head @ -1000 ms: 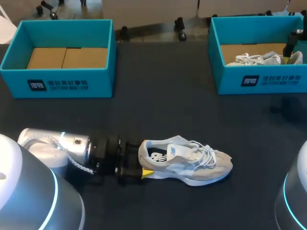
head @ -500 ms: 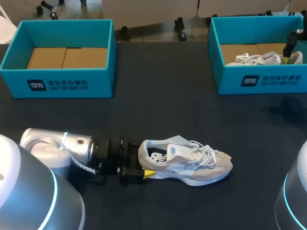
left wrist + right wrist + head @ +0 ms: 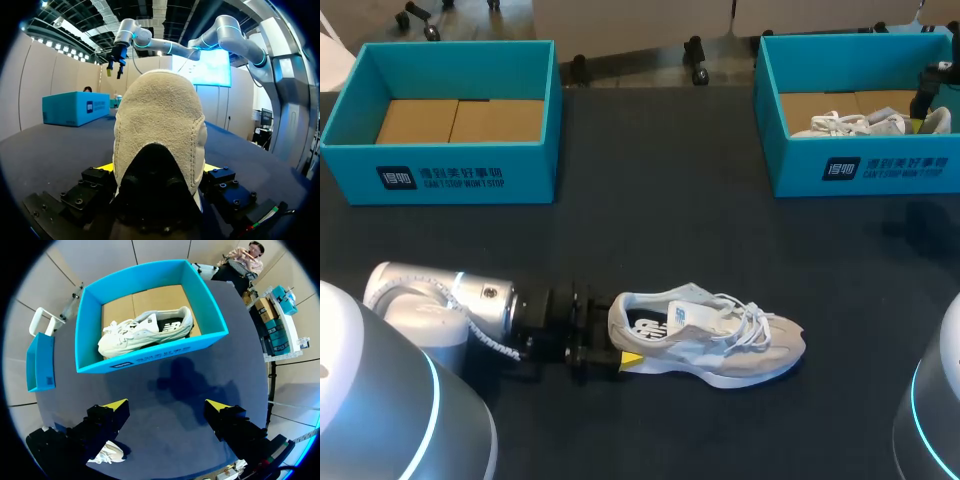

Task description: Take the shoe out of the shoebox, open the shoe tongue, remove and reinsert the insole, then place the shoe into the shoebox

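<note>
A light grey shoe [image 3: 715, 335] with white laces stands upright on the dark table, toe pointing right. My left gripper [image 3: 612, 345] is at its heel, low over the table. In the left wrist view the heel [image 3: 159, 130] fills the space between the fingers of my left gripper [image 3: 159, 170], which stand wide on either side; a slim gap seems to remain. My right gripper [image 3: 932, 98] hangs open over the right teal shoebox [image 3: 860, 170]. Seen from the right wrist, my right gripper [image 3: 166, 407] is empty, high above that shoebox [image 3: 150, 357].
A second white shoe [image 3: 145, 330] lies in the right shoebox. An empty teal shoebox [image 3: 440, 170] with a cardboard floor stands at the back left. Bare dark table lies between the two boxes and the grey shoe.
My left gripper has edged slightly to the right, closer around the heel. The shoe and the right arm have not moved.
</note>
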